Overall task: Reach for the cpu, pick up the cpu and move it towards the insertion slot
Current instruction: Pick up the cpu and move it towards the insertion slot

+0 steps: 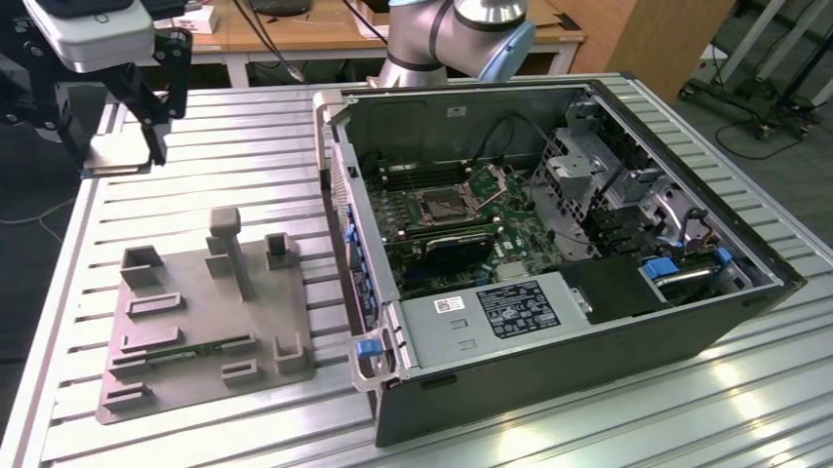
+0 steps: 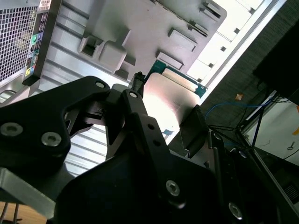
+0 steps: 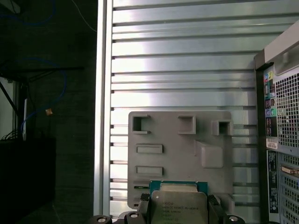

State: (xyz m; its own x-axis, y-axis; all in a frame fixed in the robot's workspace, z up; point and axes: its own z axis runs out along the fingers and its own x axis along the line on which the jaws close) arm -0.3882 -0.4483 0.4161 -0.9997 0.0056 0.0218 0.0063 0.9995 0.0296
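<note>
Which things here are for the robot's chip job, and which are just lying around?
For the job:
the cpu, gripped in the tool
the insertion slot, inside the open computer case

Just lying about:
the grey tray on the table
the green memory stick on that tray

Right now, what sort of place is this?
Probably a robotics lab: an opened computer case lies on a slatted metal table, the gripper holds the cpu, and desks stand behind.
</note>
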